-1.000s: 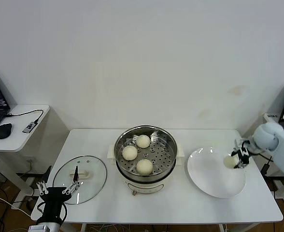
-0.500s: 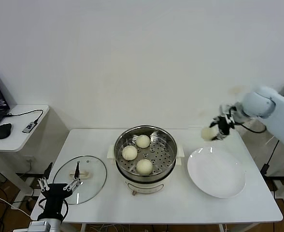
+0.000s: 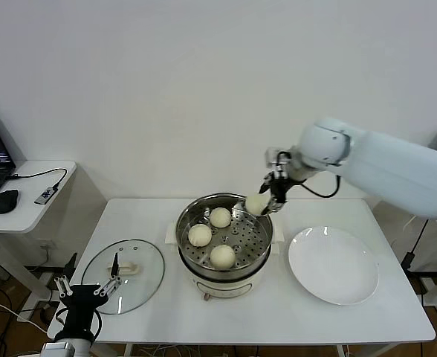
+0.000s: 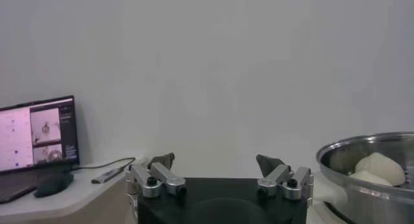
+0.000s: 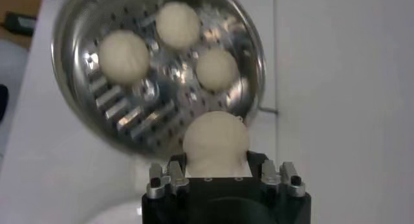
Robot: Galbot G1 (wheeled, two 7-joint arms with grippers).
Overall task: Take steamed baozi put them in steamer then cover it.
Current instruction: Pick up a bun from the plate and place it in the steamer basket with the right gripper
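Note:
The shiny steel steamer (image 3: 184, 224) stands mid-table with three cream-white baozi on its perforated tray: one at the back (image 3: 220, 217), one on the left (image 3: 199, 235), one at the front (image 3: 222, 256). My right gripper (image 3: 265, 199) hangs over the steamer's back-right rim, shut on a fourth baozi (image 3: 256, 204); the right wrist view shows that bun (image 5: 215, 140) between the jaws, above the tray (image 5: 123, 112). The glass cover (image 3: 140, 269) lies flat on the table, left of the steamer. My left gripper (image 3: 90, 290) hovers open at the cover's front edge, holding nothing (image 4: 217, 164).
An empty white plate (image 3: 333, 265) lies right of the steamer. A side desk (image 3: 25, 201) with a laptop, mouse and cable stands at the left. The steamer's rim (image 4: 362, 147) shows at the edge of the left wrist view.
My right gripper has carried the baozi from over the plate, up and leftward, to above the steamer's back-right rim. The left gripper has barely moved.

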